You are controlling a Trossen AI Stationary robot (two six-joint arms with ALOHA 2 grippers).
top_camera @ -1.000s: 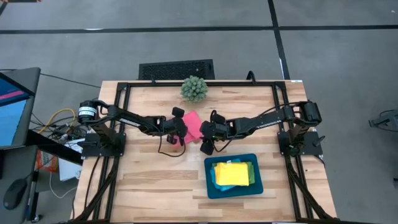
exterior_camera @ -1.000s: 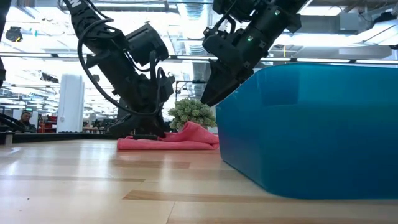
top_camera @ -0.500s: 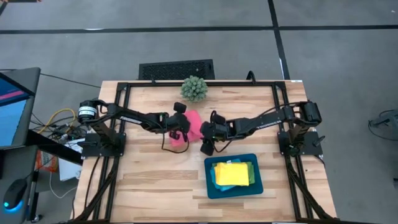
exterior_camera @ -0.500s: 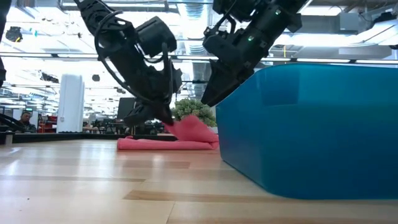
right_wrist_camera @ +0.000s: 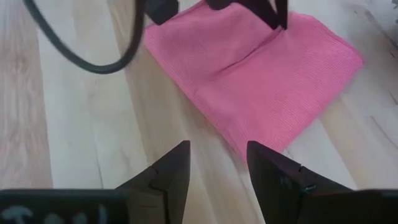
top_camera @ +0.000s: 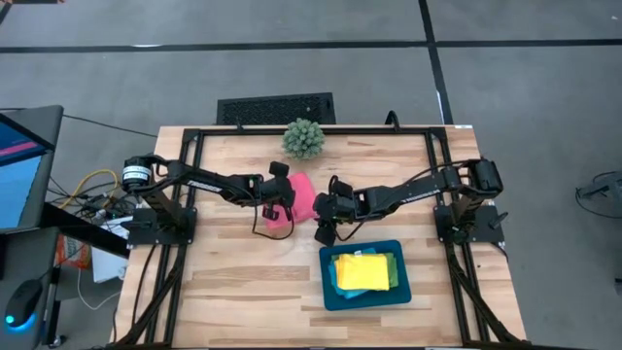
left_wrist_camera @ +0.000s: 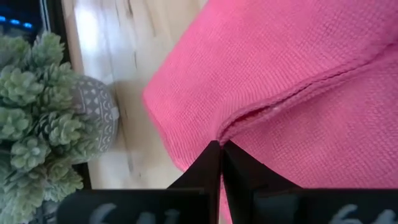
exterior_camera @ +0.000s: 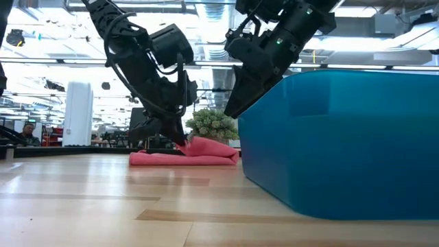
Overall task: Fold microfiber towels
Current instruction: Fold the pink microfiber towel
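One pink towel (top_camera: 301,197) in play, between the two grippers. Left gripper (exterior_camera: 180,143): jaws clenched on a pinched edge of the pink towel; since a second ago it has barely moved. Fold looks about half laid. Right gripper (right_wrist_camera: 214,163): jaws parted, empty, pink towel just ahead of the tips, unchanged. Yellow towel (top_camera: 361,271) sits folded in the tray (top_camera: 328,292), beyond the right jaws.

Bright, even overhead light; soft, short shadows on the worktop (top_camera: 243,282). Low view backlit: ceiling lamps glaring behind the teal tray (exterior_camera: 343,137), arms silhouetted, near worktop blurred. Wrist views sharp on the pink towel (left_wrist_camera: 298,74); own fingers (right_wrist_camera: 171,174) defocused.
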